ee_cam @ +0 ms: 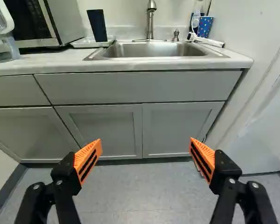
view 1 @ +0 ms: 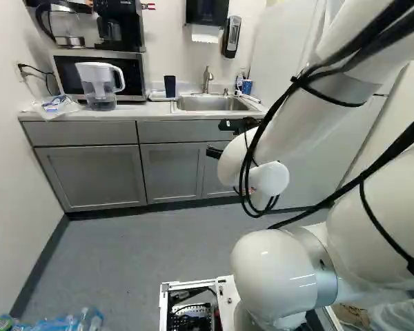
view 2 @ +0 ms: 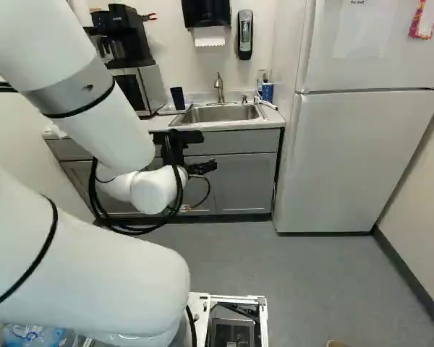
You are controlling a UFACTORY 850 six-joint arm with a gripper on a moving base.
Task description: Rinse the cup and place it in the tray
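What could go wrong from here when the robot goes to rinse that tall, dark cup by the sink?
The open black gripper with orange pads might bump the silver-and-black microwave, as the tall, dark cup stands near it on the flat white tray.

While rinsing, it could knock the curved metal faucet rising behind the steel sink.

It may also pick the wrong cup: a blue spotted cup stands beyond the faucet.

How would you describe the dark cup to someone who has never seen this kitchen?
Find the metal sink in the counter. Between it and the microwave lies a white tray, and the dark cup stands on it. It is plain and tall, unlike the dotted blue cup.
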